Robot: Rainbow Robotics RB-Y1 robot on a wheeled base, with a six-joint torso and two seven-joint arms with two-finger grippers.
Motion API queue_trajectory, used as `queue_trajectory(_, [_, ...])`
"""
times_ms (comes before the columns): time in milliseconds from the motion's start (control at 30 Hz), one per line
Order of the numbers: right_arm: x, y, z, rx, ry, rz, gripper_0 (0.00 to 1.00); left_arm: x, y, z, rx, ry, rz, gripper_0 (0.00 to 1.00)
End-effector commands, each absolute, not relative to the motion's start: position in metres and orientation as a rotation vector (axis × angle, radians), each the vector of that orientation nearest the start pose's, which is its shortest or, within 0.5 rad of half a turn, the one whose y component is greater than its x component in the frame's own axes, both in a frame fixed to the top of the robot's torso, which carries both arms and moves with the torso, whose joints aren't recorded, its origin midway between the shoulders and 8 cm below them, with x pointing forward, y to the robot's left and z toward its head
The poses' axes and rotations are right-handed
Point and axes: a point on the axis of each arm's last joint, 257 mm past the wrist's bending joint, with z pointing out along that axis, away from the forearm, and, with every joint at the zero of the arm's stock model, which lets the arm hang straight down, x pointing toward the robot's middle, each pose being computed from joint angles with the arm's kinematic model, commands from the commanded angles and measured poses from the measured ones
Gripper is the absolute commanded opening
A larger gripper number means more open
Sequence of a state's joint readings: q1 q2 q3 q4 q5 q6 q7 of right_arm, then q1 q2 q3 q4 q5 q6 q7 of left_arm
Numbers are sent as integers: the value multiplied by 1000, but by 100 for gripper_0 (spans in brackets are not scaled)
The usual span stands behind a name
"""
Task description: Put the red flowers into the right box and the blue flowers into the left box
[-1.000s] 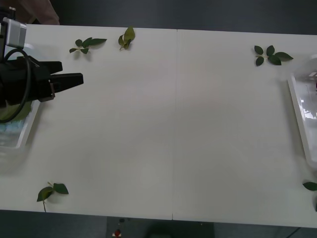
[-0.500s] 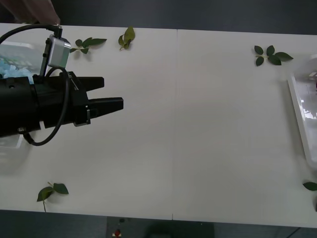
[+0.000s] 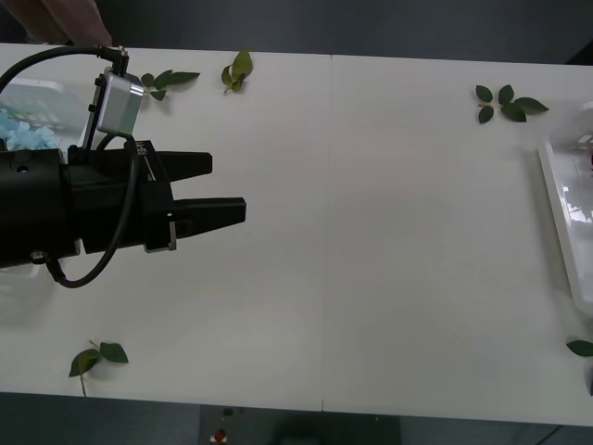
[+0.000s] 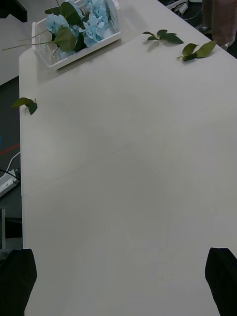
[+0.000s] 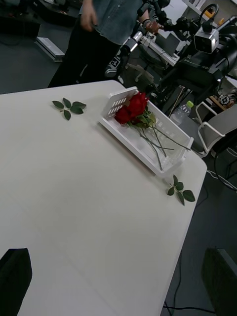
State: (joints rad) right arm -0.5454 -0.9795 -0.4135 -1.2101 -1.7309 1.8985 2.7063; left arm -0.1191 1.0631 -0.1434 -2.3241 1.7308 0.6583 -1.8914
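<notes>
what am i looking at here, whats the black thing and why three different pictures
This is a two-armed robot sorting artificial flowers on a white table. The black thing in the front view is its left pincer, open, holding nothing, reaching over the table. That view comes from a camera above the arms, looking down. The other two come from cameras on the wrists; the dark shapes at their bottom corners are the fingers. The right pincer is open too, also holding nothing.

The blue flowers lie in the left box, and the red flowers lie in the right box. Loose leaf sprigs are scattered on the table. So the sorting looks done.
</notes>
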Motion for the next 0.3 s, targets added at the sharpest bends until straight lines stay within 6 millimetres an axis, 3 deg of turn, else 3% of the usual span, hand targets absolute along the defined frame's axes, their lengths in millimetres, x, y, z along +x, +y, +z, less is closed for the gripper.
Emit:
queue_trajectory(33, [418, -364, -16, -1293, 1805, 575, 100, 348, 69, -33, 879, 1704, -933, 100])
queue_trajectory(300, [418, -364, -16, -1293, 1805, 575, 100, 348, 69, -33, 879, 1704, -933, 100])
